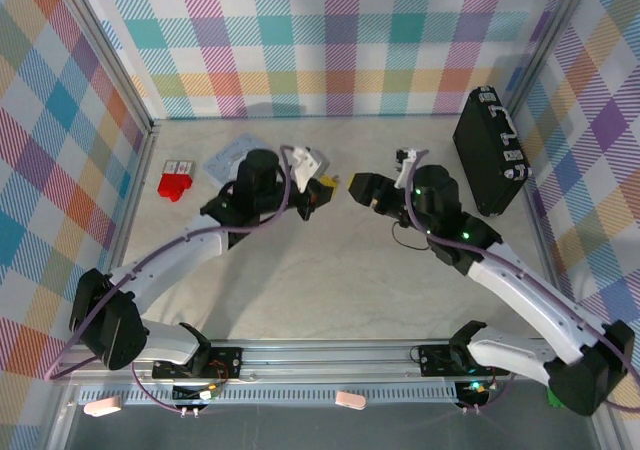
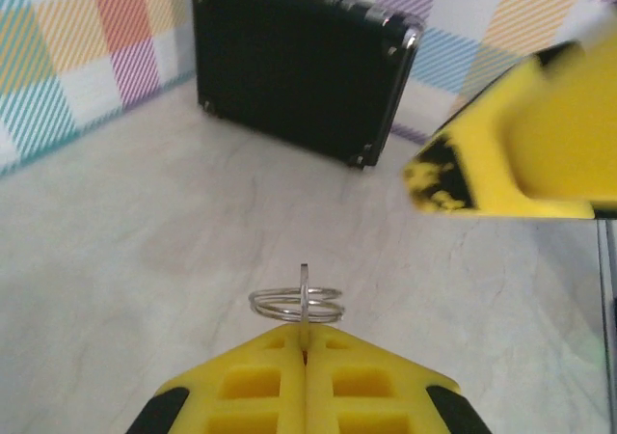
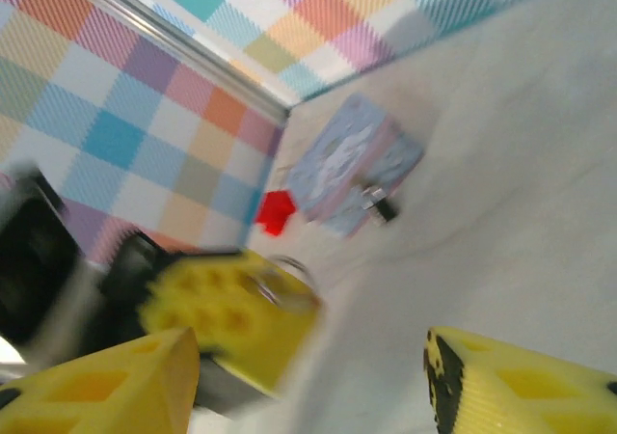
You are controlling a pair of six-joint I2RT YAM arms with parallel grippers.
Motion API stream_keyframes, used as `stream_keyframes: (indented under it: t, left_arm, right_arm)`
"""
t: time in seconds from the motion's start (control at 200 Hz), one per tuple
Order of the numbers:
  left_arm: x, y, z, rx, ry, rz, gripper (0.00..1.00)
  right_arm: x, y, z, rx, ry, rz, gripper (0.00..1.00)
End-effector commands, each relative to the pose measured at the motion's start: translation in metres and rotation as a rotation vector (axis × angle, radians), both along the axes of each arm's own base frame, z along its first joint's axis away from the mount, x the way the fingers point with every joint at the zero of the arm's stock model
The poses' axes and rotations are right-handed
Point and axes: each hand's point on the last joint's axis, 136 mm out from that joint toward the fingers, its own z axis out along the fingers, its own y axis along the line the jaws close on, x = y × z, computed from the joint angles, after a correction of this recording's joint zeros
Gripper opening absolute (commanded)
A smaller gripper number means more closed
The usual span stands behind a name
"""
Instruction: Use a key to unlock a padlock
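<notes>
Top view: left tool [image 1: 322,188] and right tool [image 1: 356,187] face each other. Left wrist view: left tool clamps the key [image 2: 304,284], a thin, stiff, light sliver. Right wrist view: right tool gapes; the padlock [image 3: 378,203], small, hard, probably slippery, lies far ahead at the edge of the tin [image 3: 347,159]; grip its body.

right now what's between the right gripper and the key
Only bare table. The left wrist view shows a clear stretch between the key, pinched in the left gripper, and a yellow finger of the right gripper.
</notes>
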Motion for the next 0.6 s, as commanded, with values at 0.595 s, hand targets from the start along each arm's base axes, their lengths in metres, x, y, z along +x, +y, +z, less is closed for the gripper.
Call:
stream_keyframes:
  t: [0.595]
  left_arm:
    - [-0.121,0.055,-0.083,0.775,0.418,-0.390,0.00]
  right_arm:
    - [-0.102,0.046,-0.056,-0.098,-0.629,0.714,0.56]
